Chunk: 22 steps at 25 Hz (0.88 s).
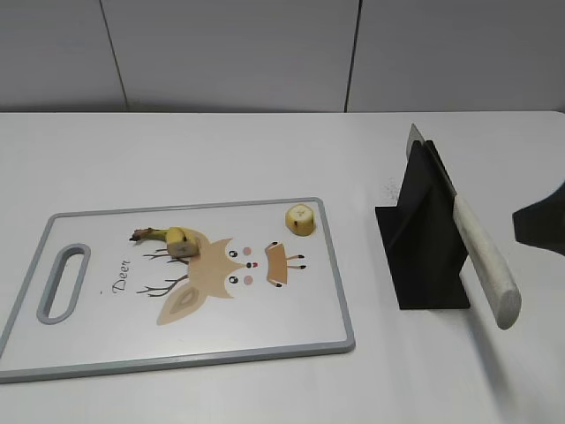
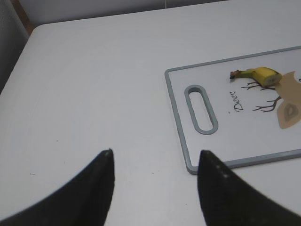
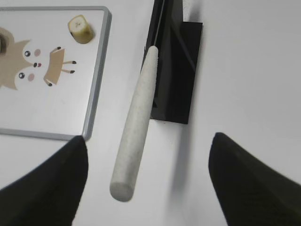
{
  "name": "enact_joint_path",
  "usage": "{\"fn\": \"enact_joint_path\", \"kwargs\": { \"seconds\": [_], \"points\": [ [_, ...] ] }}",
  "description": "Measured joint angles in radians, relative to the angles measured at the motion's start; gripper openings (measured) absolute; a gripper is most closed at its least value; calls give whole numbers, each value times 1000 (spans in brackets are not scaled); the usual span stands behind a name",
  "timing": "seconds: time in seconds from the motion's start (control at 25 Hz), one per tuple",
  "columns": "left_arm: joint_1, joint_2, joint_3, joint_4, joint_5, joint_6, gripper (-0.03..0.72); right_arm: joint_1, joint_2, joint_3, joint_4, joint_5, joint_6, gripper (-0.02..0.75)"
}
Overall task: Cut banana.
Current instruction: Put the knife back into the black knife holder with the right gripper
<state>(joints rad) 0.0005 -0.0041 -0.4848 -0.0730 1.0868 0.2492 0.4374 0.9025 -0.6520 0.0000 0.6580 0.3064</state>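
A banana stem piece (image 1: 172,238) and a cut banana slice (image 1: 301,218) lie apart on the grey-rimmed cutting board (image 1: 340,291) with a deer print. The stem piece also shows in the left wrist view (image 2: 261,76), the slice in the right wrist view (image 3: 80,28). A knife with a white handle (image 1: 488,261) rests in a black stand (image 1: 424,238), handle sticking out toward the front (image 3: 136,122). My right gripper (image 3: 148,160) is open and empty, behind the handle's end. My left gripper (image 2: 155,162) is open and empty over bare table left of the board (image 2: 188,155).
The white table runs to a grey wall at the back. The board's handle slot (image 2: 201,109) is at its left end. The right arm's dark body (image 1: 543,221) shows at the right edge of the exterior view.
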Motion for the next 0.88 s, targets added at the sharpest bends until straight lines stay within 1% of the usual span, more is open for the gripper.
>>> {"fn": "enact_joint_path", "kwargs": {
  "seconds": [0.12,0.28,0.48,0.72,0.88],
  "points": [
    [0,0,0,0,0,0,535,0,-59,0,0,78,-124,595],
    [0,0,0,0,0,0,535,0,-148,0,0,148,-279,593],
    [0,0,0,0,0,0,535,0,-278,7,70,188,-415,593],
    [0,0,0,0,0,0,535,0,-441,118,88,220,-448,592],
    [0,0,0,0,0,0,535,0,-545,130,88,224,-450,592]
  ]
}}
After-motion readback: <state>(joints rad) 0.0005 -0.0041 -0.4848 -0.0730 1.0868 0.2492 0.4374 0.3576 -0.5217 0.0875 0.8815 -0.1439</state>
